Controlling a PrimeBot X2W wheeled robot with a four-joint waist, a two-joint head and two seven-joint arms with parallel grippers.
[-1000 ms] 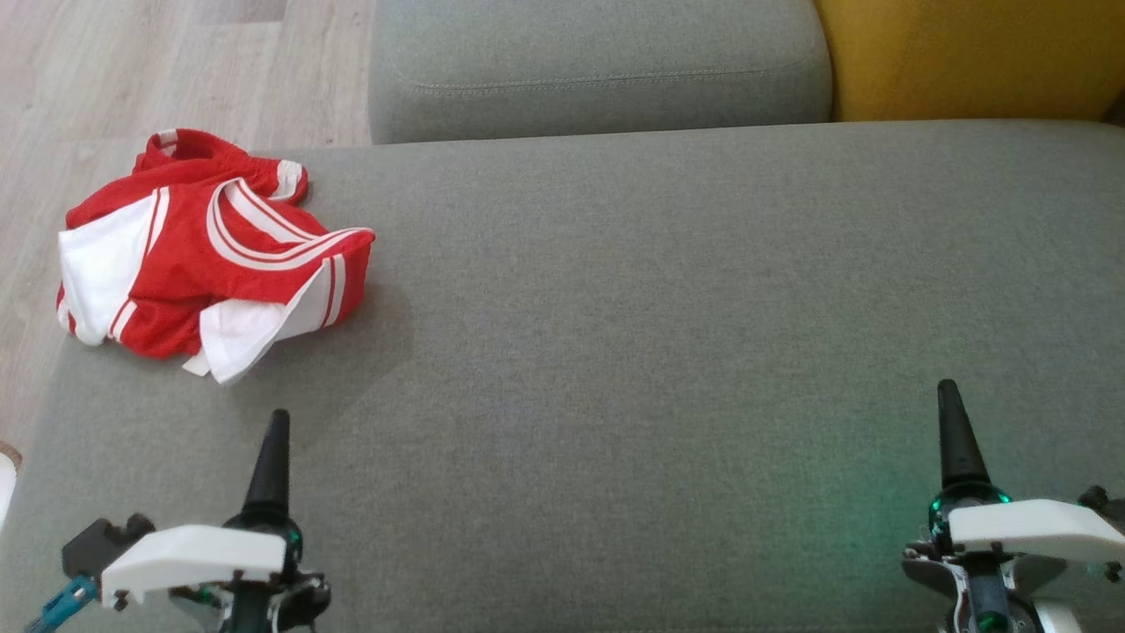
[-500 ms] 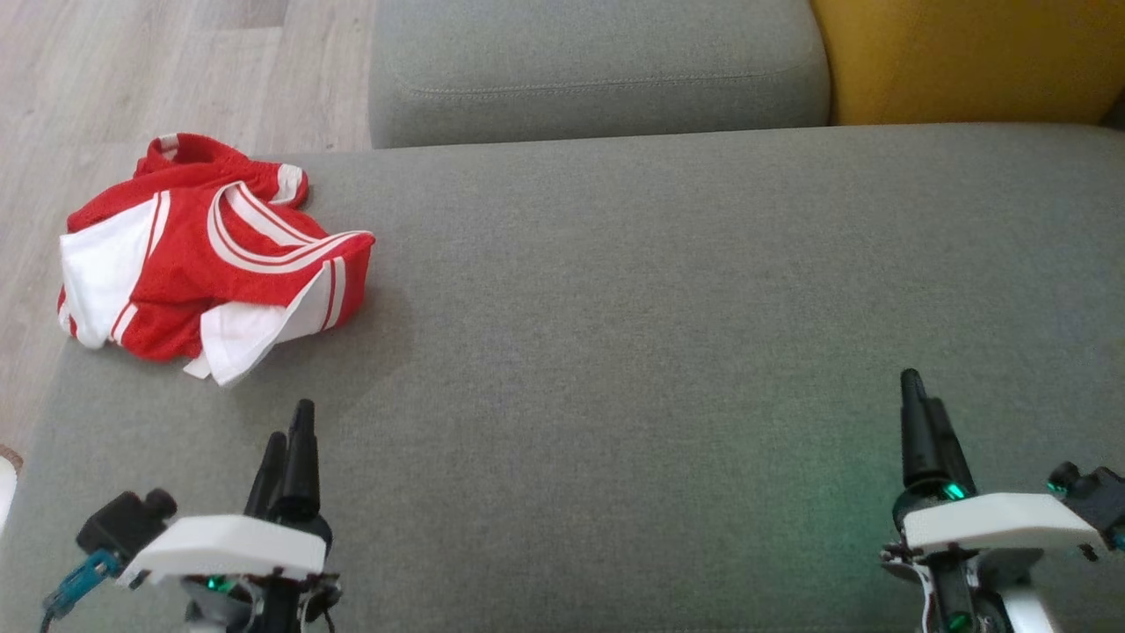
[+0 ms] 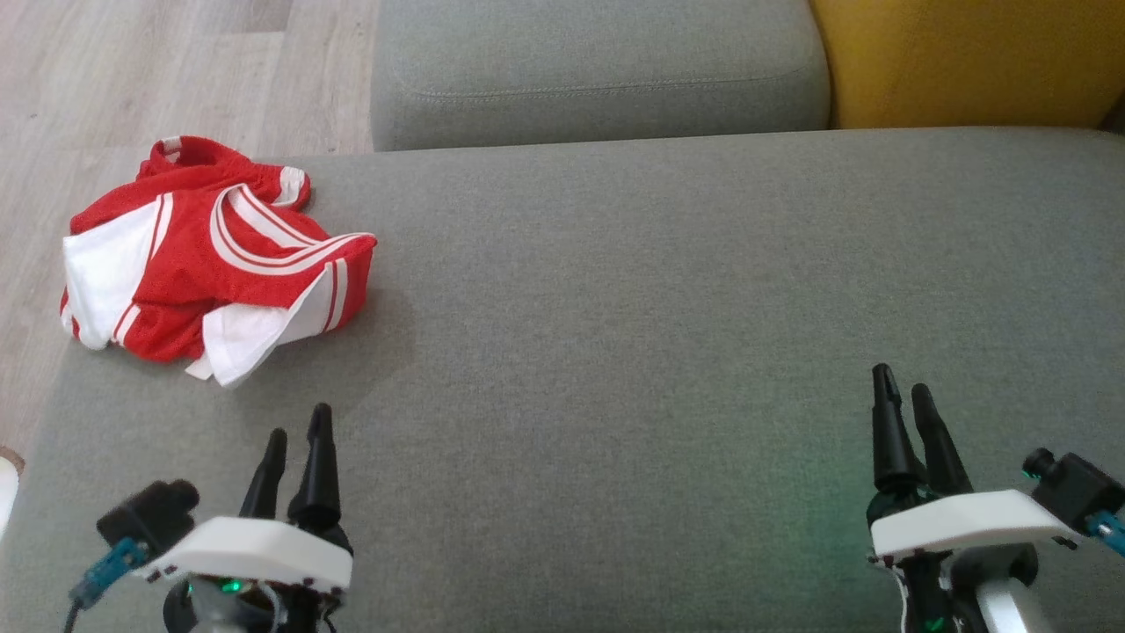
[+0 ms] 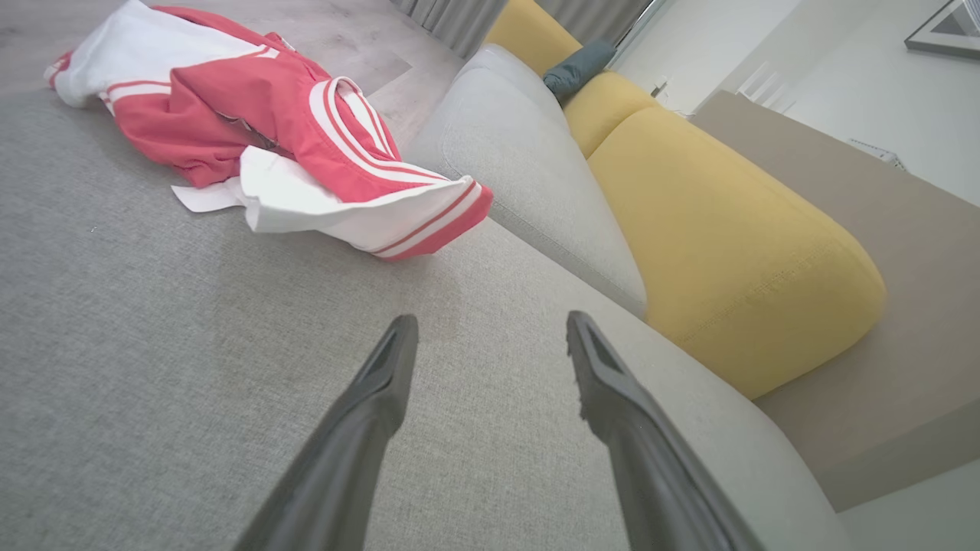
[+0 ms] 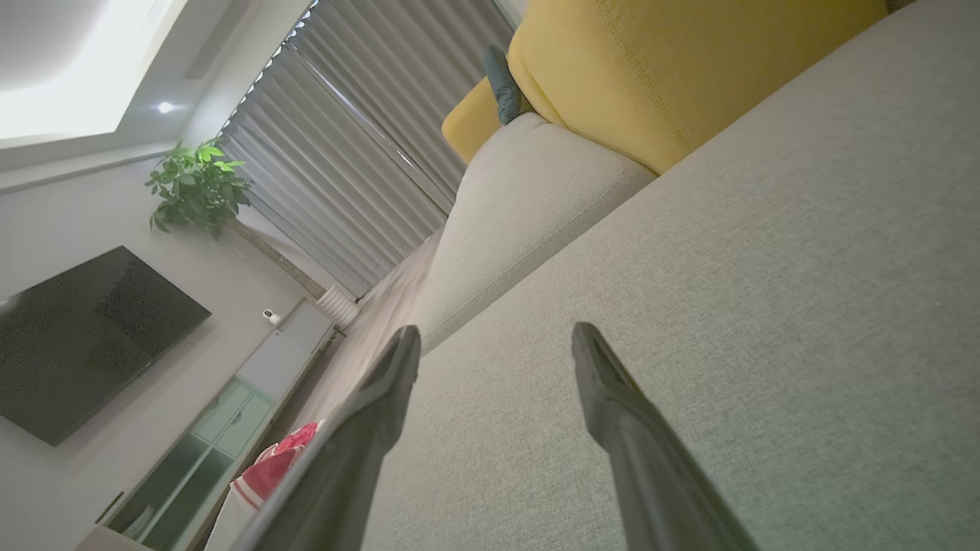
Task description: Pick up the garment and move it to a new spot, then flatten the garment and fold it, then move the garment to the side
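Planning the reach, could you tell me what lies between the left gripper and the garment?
That stretch is bare sofa cushion, as head and left wrist views show.

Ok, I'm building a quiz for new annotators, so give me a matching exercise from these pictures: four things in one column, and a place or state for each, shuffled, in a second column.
Things:
1. crumpled red-and-white mesh jersey
2. yellow fabric cushion
3. left gripper
4. grey fabric back cushion

Places or states:
A. head view's top right
B. lower left, jaws open, holding nothing
C. top middle, behind the grey sofa seat
D. bunched at the seat's left end

Pairs: 1-D, 2-A, 3-B, 4-C
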